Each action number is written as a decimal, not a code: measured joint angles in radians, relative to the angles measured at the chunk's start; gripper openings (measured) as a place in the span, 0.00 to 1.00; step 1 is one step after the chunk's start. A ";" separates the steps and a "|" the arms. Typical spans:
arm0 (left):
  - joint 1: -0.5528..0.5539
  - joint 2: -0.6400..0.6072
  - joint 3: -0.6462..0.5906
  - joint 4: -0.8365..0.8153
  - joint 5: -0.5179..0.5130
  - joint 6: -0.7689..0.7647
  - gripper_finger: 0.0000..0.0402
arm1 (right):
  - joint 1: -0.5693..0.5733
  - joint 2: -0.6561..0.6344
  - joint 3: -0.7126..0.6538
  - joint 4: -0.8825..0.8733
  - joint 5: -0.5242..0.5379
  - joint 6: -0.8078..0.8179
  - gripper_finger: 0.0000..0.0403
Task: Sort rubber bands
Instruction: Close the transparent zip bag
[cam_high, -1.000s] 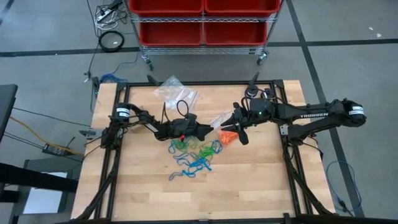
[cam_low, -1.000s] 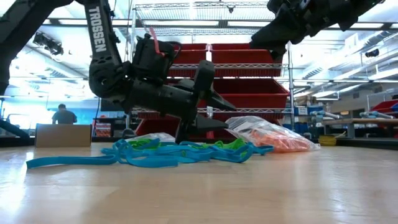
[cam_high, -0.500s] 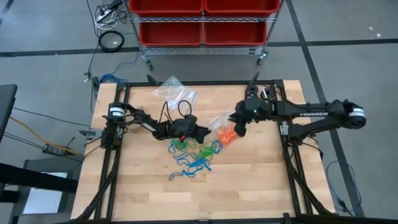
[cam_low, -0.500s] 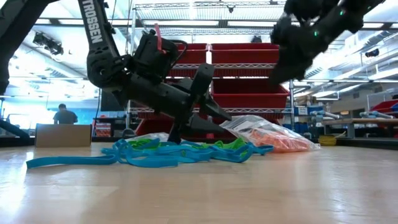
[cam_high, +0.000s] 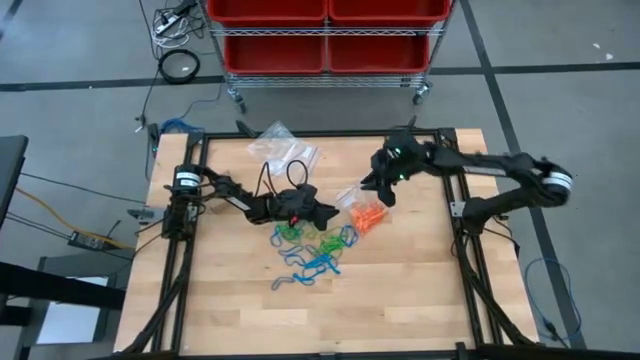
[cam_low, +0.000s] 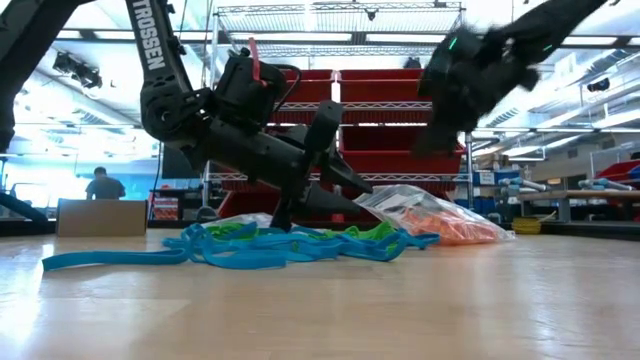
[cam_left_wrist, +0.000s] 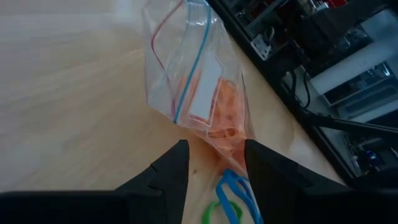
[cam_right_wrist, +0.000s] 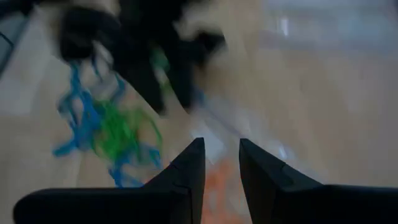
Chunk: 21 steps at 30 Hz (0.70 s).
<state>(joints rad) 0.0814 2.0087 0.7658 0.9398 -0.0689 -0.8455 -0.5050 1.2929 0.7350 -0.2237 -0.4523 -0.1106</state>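
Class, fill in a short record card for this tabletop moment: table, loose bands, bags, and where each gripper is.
table: wooden top
loose rubber bands: blue and green tangle at the centre
bag with orange bands: clear bag, right of the tangle
second bag: clear bag at the far edge
left gripper: open, low over the tangle
right gripper: open, raised above the orange bag

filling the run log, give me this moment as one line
left pincer: open, low at rubber bands | right pincer: open, above bag of orange bands | blue, green bands loose
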 joint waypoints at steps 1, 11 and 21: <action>-0.002 0.000 0.000 0.001 0.001 0.001 0.41 | -0.020 0.049 0.026 -0.051 -0.023 -0.024 0.23; -0.011 0.000 0.000 0.034 0.087 -0.001 0.41 | -0.060 0.356 0.369 -0.344 -0.050 -0.292 0.25; -0.012 0.000 0.000 0.063 0.154 0.001 0.41 | -0.090 0.496 0.493 -0.516 -0.198 -0.397 0.25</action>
<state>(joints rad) 0.0692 2.0090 0.7654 1.0027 0.0856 -0.8448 -0.5949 1.7893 1.2282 -0.7395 -0.6498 -0.5072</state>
